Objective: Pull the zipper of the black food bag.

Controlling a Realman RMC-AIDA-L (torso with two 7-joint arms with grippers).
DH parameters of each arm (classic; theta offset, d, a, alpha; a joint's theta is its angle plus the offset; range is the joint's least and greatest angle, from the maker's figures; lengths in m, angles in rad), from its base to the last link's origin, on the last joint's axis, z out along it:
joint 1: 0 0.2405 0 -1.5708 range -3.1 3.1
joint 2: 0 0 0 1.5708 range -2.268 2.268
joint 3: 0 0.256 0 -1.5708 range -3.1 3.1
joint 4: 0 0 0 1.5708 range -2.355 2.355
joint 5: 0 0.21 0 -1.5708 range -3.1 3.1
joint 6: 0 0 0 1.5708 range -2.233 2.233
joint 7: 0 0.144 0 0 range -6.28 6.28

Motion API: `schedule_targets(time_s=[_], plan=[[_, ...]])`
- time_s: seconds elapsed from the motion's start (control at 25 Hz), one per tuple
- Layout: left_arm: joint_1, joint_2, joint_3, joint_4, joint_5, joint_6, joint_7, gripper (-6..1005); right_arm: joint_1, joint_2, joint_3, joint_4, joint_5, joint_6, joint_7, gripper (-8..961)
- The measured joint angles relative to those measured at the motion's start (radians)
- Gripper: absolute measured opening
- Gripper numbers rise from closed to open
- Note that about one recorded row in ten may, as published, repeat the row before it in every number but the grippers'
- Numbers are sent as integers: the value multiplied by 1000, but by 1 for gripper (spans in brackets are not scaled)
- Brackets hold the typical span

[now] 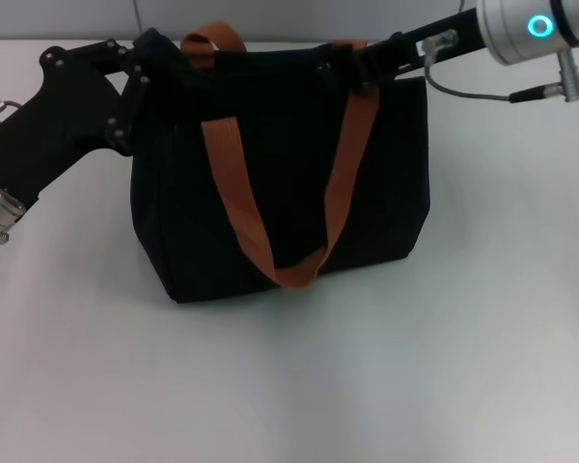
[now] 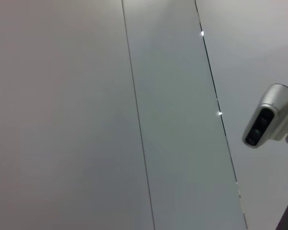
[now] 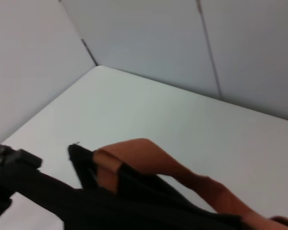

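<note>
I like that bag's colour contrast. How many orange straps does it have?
2. One orange strap hangs down the front of the black food bag; the other loops up at its top rear edge, partly hidden.

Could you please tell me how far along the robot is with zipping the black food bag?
Done: both arms have reached the top edge of the boxy black fabric food bag, left end effector at one end, right end effector at the other. In hand: apparently bracing and pulling there. Left: the rest of the pull; the zipper tab is not visible, so progress cannot be judged.

zipper hidden, both grippers' tips unclear
</note>
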Motion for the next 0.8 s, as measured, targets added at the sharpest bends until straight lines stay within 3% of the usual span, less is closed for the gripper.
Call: schedule_targets(time_s=[0.56,0.8], plan=[[3,0,0,-1,-7,-9,-1,62,-69,3,38,-93,-25,-11,28,1],[5,0,0,-1,-9,-11,0,63,-98,3,85,-76,64,-6,-12,11]])
